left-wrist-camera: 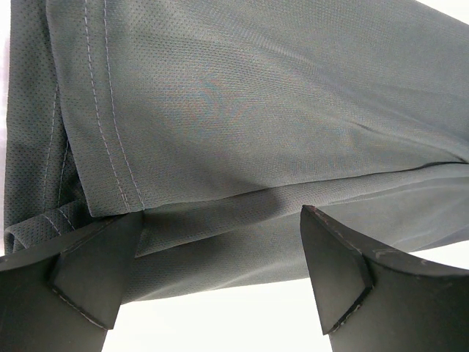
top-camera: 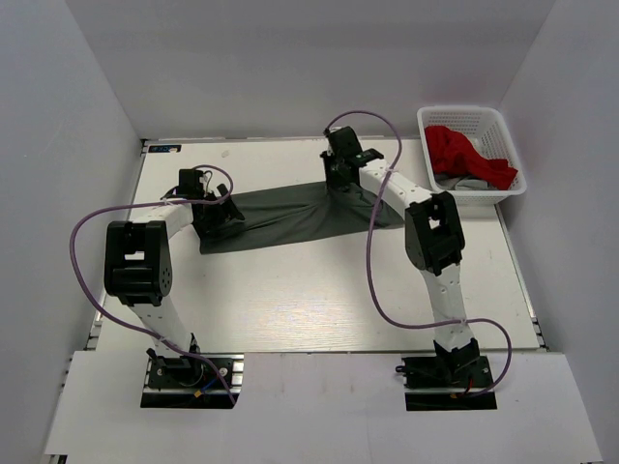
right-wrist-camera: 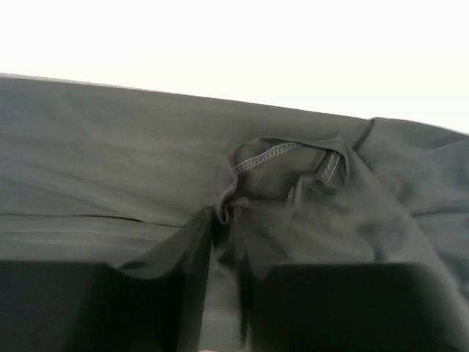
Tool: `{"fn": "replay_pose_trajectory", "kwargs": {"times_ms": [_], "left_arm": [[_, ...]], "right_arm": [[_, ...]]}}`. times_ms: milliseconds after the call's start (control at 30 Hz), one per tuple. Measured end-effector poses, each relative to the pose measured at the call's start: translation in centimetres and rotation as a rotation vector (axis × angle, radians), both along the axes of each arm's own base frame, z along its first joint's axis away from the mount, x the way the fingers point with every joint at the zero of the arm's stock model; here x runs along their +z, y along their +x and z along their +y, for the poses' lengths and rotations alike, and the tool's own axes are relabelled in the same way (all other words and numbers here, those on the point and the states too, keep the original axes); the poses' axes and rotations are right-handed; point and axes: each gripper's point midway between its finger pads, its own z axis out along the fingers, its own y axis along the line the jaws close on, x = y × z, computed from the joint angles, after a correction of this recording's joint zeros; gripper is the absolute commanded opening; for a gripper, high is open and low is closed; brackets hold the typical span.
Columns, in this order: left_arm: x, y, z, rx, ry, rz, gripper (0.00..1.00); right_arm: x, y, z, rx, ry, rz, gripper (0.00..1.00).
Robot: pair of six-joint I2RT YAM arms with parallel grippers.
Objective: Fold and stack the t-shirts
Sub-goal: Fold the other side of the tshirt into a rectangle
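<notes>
The dark olive-grey t-shirt [top-camera: 280,220] lies stretched in a long folded band across the table's middle. My left gripper [top-camera: 215,215] is at its left end, open, with its fingers [left-wrist-camera: 95,271] spread wide over the shirt's layered hemmed edge [left-wrist-camera: 256,110]. My right gripper [top-camera: 338,184] is at the shirt's far right end, starting to open at a bunched fold of the cloth [right-wrist-camera: 223,213] beside a stitched hem. The bright red t-shirt [top-camera: 464,153] lies crumpled in the basket at the back right.
The white plastic lattice basket [top-camera: 455,109] stands at the table's back right corner, with a grey cloth under the red shirt. White walls enclose the table on three sides. Purple cables loop from both arms.
</notes>
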Motion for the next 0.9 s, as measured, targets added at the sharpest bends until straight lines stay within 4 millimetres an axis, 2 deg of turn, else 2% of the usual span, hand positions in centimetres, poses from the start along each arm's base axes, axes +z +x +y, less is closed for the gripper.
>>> {"fn": "replay_pose_trajectory", "kwargs": {"times_ms": [67,167,200,267,400,533,667,733,800,900], "left_arm": [[0.0,0.0,0.0,-0.002,0.001,0.0,1.0],[0.0,0.0,0.0,-0.003,0.002,0.0,1.0],[0.0,0.0,0.0,-0.003,0.002,0.0,1.0],[0.0,0.0,0.0,-0.005,0.003,0.0,1.0],[0.0,-0.1,0.0,-0.005,0.003,0.001,1.0],[0.2,-0.2,0.0,-0.008,0.005,0.003,1.0],[0.3,-1.0,-0.1,-0.01,0.019,0.039,1.0],[0.3,-1.4,-0.2,-0.012,0.023,0.056,1.0],[0.6,-1.3,-0.2,-0.012,0.022,0.061,1.0],[1.6,-0.3,-0.3,-0.012,0.022,0.035,1.0]], "right_arm": [[-1.2,0.1,0.3,0.019,-0.009,0.017,0.46],[-2.7,-0.5,0.0,0.032,-0.036,0.059,0.86],[-2.9,-0.6,-0.1,0.032,-0.04,0.065,0.9],[-2.9,-0.8,-0.2,0.038,-0.048,0.069,0.9],[-1.7,-0.8,-0.4,0.043,-0.042,0.052,0.9],[1.8,-1.5,-1.6,0.036,-0.007,0.009,0.9],[6.1,-2.9,-4.0,0.012,0.063,-0.031,0.9],[7.3,-3.3,-5.1,-0.012,0.099,-0.047,0.9],[7.2,-3.6,-6.2,-0.051,0.123,-0.03,0.9],[5.0,-3.6,-7.8,-0.113,0.131,0.036,0.9]]}}
